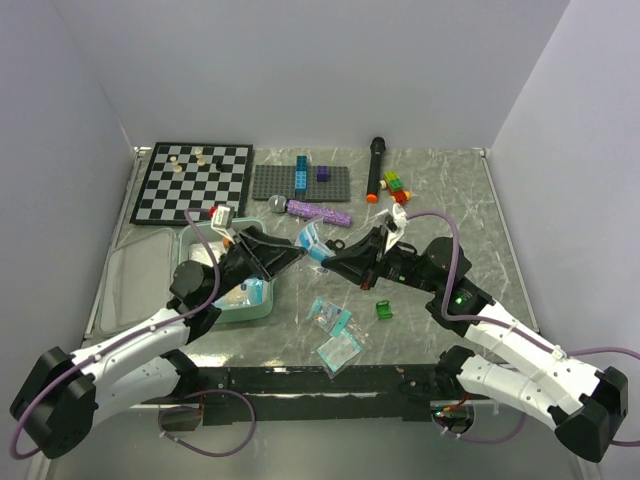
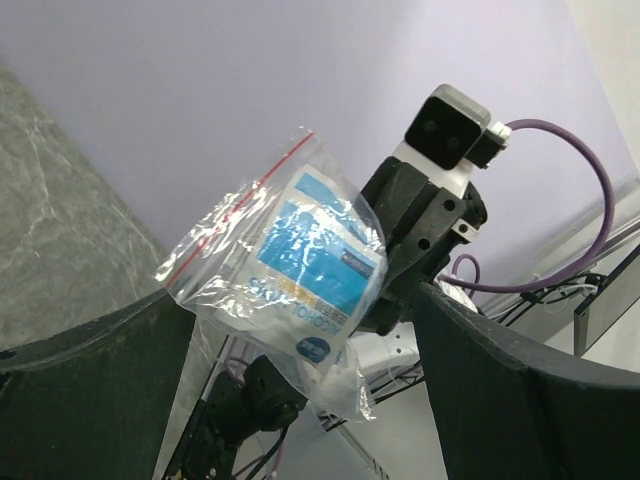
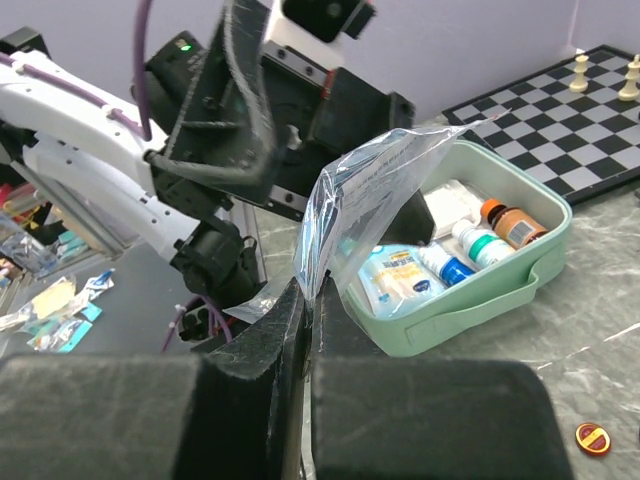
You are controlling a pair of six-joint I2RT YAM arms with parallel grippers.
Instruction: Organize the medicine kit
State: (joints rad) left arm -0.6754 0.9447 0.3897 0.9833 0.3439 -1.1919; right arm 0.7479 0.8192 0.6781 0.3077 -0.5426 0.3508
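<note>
The mint-green medicine kit [image 1: 228,303] lies open at the left, its lid half [image 1: 135,272] flat beside it. In the right wrist view the kit [image 3: 480,292] holds small bottles and a blue-and-white pouch. My right gripper [image 3: 310,300] is shut on the lower edge of a clear zip bag [image 3: 372,195] with a blue alcohol-wipe packet inside, held in the air just right of the kit. From above, the bag [image 1: 313,238] hangs between both grippers. My left gripper [image 2: 300,350] is open, its jaws wide on either side of the bag [image 2: 300,265] without touching it. From above, my left gripper [image 1: 296,258] faces my right gripper [image 1: 327,259].
A chessboard [image 1: 192,182] and a grey studded plate [image 1: 302,183] lie at the back, with a black microphone [image 1: 376,168], coloured bricks [image 1: 396,186] and a purple tube [image 1: 320,211]. Two teal packets [image 1: 330,316] [image 1: 338,350] and a green cube [image 1: 384,309] lie near the front.
</note>
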